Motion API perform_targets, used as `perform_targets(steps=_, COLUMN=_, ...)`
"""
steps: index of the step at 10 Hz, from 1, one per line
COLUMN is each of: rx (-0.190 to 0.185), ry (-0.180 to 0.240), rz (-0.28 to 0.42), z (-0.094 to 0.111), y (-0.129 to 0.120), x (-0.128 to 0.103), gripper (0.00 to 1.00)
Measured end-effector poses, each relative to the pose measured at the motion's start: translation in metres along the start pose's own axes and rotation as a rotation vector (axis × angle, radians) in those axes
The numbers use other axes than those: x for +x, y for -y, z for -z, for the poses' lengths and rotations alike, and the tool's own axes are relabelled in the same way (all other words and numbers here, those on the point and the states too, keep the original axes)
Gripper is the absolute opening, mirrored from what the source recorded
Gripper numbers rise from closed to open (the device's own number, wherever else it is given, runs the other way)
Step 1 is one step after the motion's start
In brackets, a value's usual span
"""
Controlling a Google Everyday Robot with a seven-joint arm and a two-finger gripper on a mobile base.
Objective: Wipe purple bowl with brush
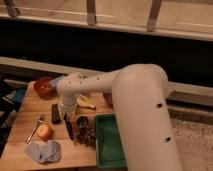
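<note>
End effector (65, 113): down at the counter (22, 120), clamped shut on the far end of the brush (69, 129) (an end grip likely leaves the rest free for wiping). Purple bowl (82, 121): farther back, behind the far edge of the green tray (109, 144), mostly hidden by the arm.

My gripper (65, 114) hangs low over the wooden table (22, 117), closed at the upper end of the brush (69, 129). The brush lies between the black block (55, 113) and the small dark cup. Whether I truly grip the brush I cannot tell.
</note>
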Motion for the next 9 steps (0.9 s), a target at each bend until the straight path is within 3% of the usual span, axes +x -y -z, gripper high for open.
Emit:
perform_targets(steps=3, rx=-0.051, ry=0.097, rz=0.016, z=0.051, y=-0.006, x=-0.011, gripper=0.00)
perform_targets(steps=6, rx=-0.077, ry=0.182, rz=0.024, z=0.101, y=-0.007, x=-0.027, gripper=0.00)
perform_targets(steps=9, rx=-0.105, ry=0.206, rz=-0.042, z=0.131, y=0.044, x=-0.039, gripper=0.00)
